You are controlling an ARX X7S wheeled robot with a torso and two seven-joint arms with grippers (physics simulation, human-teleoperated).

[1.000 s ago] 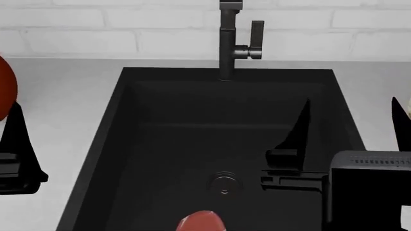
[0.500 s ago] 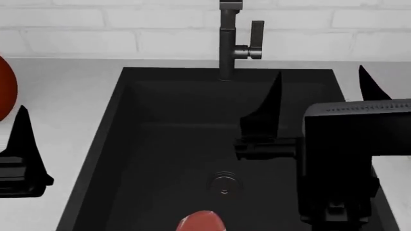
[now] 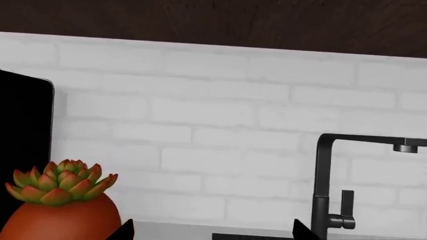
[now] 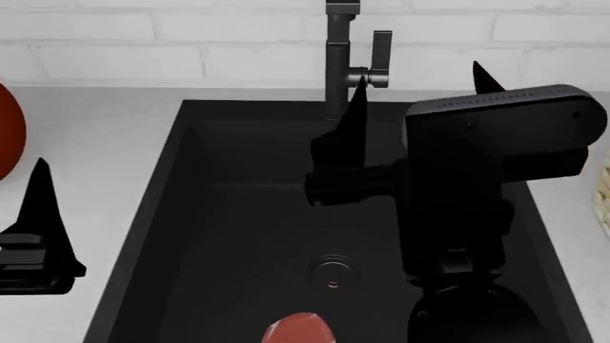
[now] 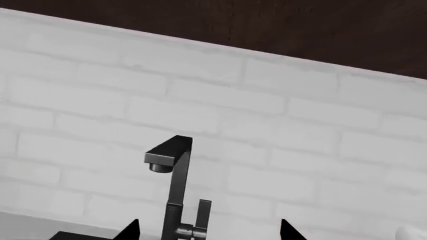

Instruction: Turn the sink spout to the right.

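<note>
— Over the sink (image 4: 157, 214), much further toward the back wall than half a second ago: right gripper (image 4: 419, 78). One of its fingers (image 4: 351, 136) now overlapping the foot of the sink spout (image 4: 336, 64) in the head view. Touching or not, cannot tell from there.

— And the left gripper (image 4: 38, 243)?

— Almost unchanged, low over the bench (image 4: 96, 128) left of the basin. Spout itself as before, upright at the middle of the back rim, with the lever handle (image 4: 381, 53) on its right side. Drain (image 4: 332, 273) and a pinkish round thing (image 4: 297, 330) at the near edge also unmoved.

— Anything only in the wrist views?

— Yes. From the right wrist, fingertips (image 5: 133, 227) spread wide, with the spout (image 5: 175, 190) standing between them against the brick wall (image 5: 300, 125), closer to one tip. From the left wrist, fingers (image 3: 297, 229) also wide, nothing between them; spout (image 3: 323, 190) seen from the side with its horizontal arm, and a succulent in a red pot (image 3: 63, 212), only a red edge in the head view.
</note>
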